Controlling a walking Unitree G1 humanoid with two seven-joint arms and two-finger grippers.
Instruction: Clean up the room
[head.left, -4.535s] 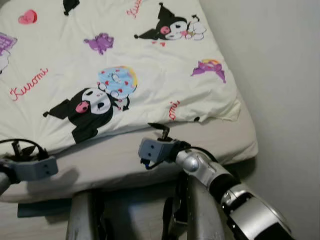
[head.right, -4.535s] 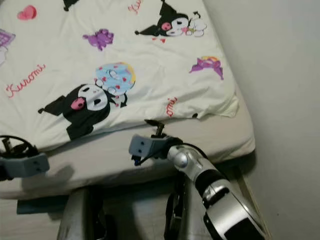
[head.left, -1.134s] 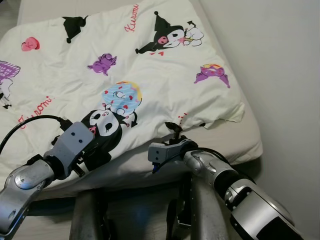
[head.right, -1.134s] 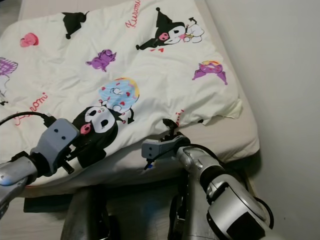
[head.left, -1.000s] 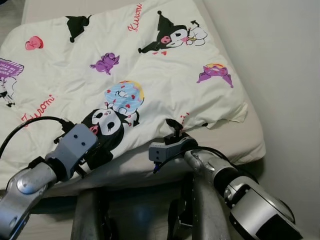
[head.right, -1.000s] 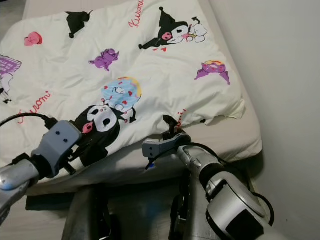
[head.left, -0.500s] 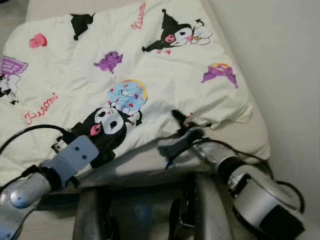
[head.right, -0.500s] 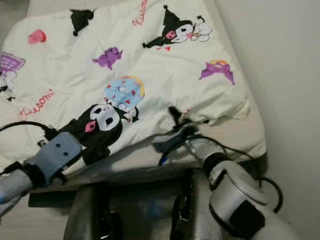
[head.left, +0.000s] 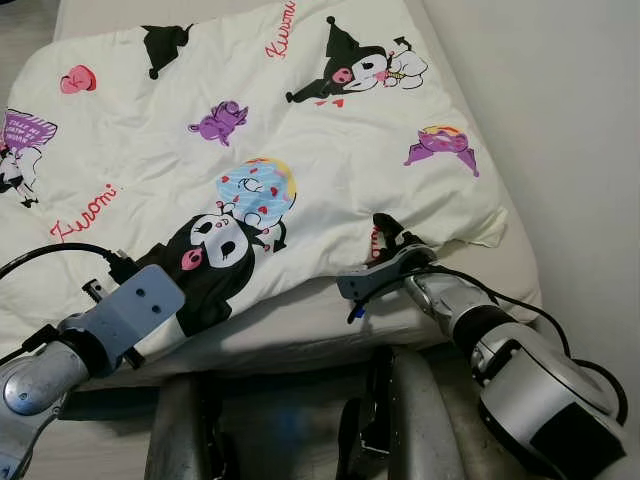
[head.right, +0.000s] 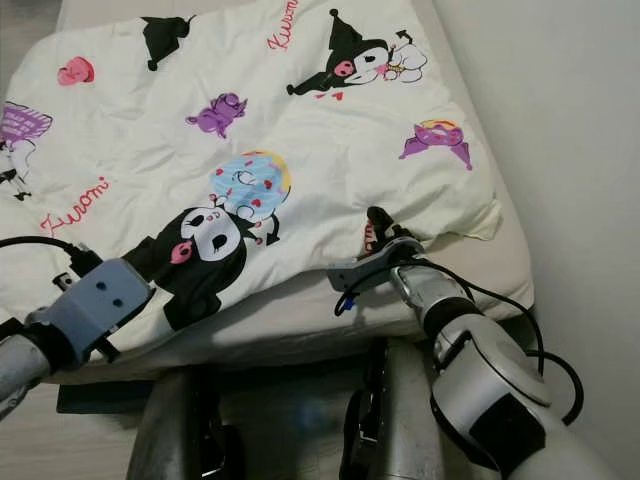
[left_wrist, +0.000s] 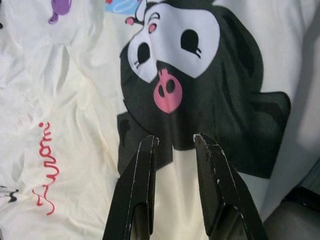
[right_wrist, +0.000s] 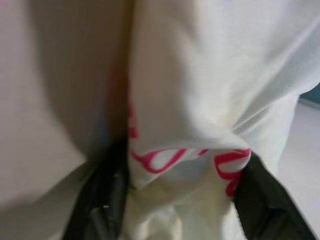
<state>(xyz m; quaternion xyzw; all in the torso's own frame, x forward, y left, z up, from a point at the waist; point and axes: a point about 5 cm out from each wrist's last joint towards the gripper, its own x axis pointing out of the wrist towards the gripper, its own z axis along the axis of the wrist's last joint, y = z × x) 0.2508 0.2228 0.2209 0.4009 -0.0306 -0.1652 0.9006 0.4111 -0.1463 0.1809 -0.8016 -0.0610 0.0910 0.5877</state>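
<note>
Between the right claw's (head.right: 378, 235) fingers bunches the duvet (head.left: 300, 130) edge; left claw (left_wrist: 172, 145) gapes above.

Duvet (head.left: 150, 150): cream-white, printed all over. Motifs: black-hooded cartoon figures with white faces and pink skull marks, purple imps, one pale-blue doughnut with red hearts and a yellow rim, pink heart near the far left edge, red cursive lettering.
Sheet (head.left: 300, 325) along the bed's near edge: plain pale beige-grey.
Wall (head.left: 560, 120): off-white, unpatterned.
Left tool (left_wrist: 173, 141): black fingers, grey-blue housing, silver arm.
Right tool (head.right: 378, 235): black fingers, grey housing; fabric between the fingers is cream with red script.
</note>
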